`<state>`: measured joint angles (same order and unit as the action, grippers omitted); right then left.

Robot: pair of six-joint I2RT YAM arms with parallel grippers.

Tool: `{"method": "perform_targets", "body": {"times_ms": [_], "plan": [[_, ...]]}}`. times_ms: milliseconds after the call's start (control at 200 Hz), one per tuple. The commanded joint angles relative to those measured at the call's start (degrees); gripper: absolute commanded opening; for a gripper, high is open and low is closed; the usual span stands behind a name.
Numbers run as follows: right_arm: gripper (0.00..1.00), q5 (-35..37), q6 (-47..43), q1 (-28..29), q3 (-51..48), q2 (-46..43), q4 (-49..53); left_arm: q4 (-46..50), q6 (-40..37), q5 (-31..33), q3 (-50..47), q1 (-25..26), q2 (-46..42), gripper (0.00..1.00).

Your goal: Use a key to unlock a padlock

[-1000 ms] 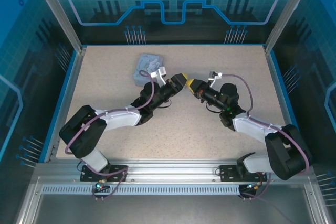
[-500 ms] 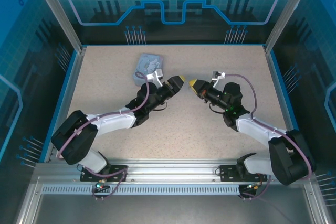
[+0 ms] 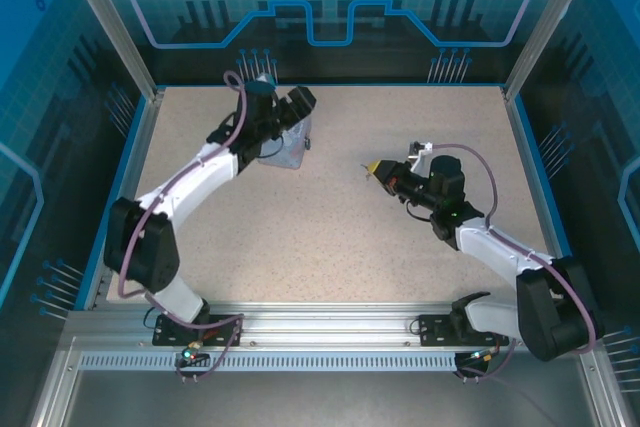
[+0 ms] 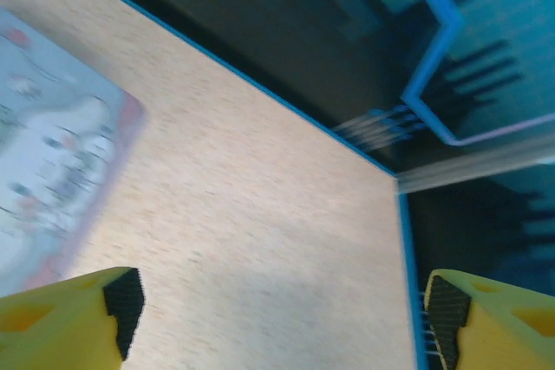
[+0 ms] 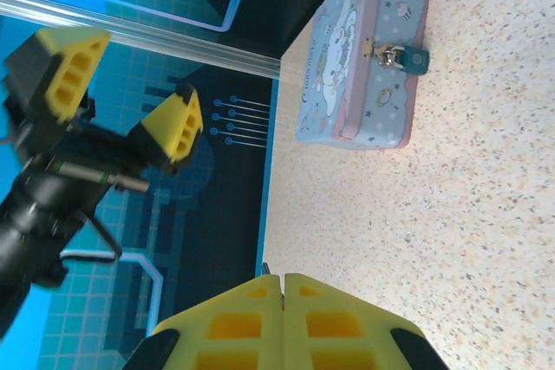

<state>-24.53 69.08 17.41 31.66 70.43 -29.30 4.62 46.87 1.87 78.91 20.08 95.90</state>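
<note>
Left tool [image 4: 279,301] now by rectangular tin box [image 5: 355,58]

A speckled beige table [image 3: 330,237] (blue-rimmed) bears a pastel patterned box [image 5: 347,58].

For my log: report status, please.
Left end effector open, by pale blue patterned rectangular box. Right end effector shut. Small teal metal padlock on box front, nothing blocking.

Blurry box [image 4: 52,145], cropped at left.
</note>
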Motion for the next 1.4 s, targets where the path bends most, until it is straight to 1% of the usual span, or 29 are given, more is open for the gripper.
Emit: {"method": "perform_targets", "body": {"times_ms": [0,200,355,510,705,900,1001,1171,1321,1396], "plan": [[0.00,-2.4,-3.1,-1.6,2.5,0.7,2.5,12.2,-7.0,-1.1,7.2,-2.9,7.6,0.91],[0.00,-4.5,-4.1,-3.0,4.4,1.9,3.6,21.7,-13.4,1.4,24.7,-7.2,21.9,0.99],[0.00,-5.8,-5.1,-3.8,5.8,2.2,5.2,25.6,-16.7,4.4,34.1,-10.0,29.6,0.99],[0.00,-6.4,-5.3,-4.4,5.8,2.6,5.7,29.4,-17.2,3.8,42.5,-12.8,36.4,0.99],[0.00,-6.9,-6.0,-4.9,4.7,3.3,5.9,30.3,-18.6,-1.7,51.2,-13.1,43.3,0.99],[0.00,-6.5,-5.9,-5.6,2.5,1.6,6.7,32.4,-17.0,-9.3,61.2,-13.1,50.4,0.99],[0.00,-6.0,-6.1,-6.0,1.9,-0.1,7.9,30.9,-15.4,-12.0,62.0,-12.6,51.6,0.99],[0.00,-4.9,-6.7,-6.3,1.4,-3.2,11.0,26.7,-13.4,-18.8,62.4,-10.8,52.3,0.99],[0.00,-3.1,-7.1,-6.8,0.2,-5.8,12.9,25.1,-13.5,-24.8,62.8,-7.3,51.9,0.99],[0.00,-2.3,-7.6,-7.0,-0.2,-6.7,13.5,25.7,-14.0,-26.5,62.1,-4.7,51.2,0.99]]}}
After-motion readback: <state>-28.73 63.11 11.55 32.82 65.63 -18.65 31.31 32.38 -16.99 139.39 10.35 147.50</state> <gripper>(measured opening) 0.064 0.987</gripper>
